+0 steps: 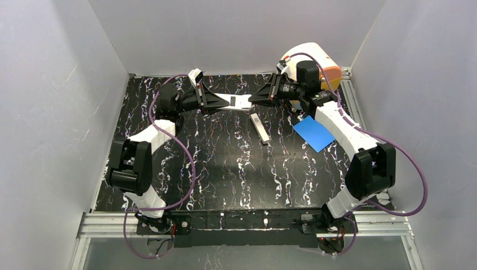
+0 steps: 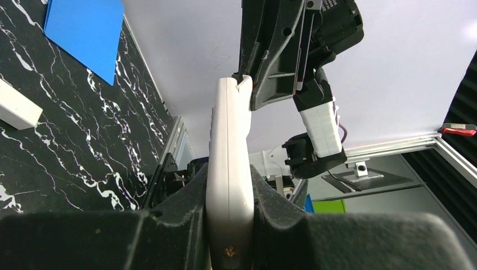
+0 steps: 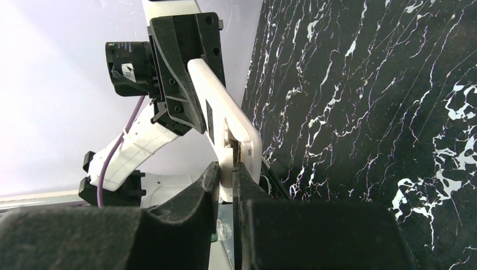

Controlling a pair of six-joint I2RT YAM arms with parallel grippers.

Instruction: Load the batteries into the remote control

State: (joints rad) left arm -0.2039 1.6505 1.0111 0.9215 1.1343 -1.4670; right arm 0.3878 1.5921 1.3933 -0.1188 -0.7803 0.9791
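Viewing from above: remote control (image 1: 239, 101) held aloft over the far part of the black marbled table (image 1: 225, 169), clamped at opposite ends by left end effector (image 1: 220, 102) and right end effector (image 1: 254, 97). Behind, a white-and-orange container (image 1: 323, 62), contents hidden. From the left wrist: grips the remote on edge; blue card (image 2: 84, 34) flat on the table. From the right wrist: pinches the remote's end, dark recess (image 3: 209, 121) showing, white wall behind.

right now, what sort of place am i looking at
Probably a lab robot test cell: plain white walls box in a black marbled tabletop, with an aluminium rail along its near edge.
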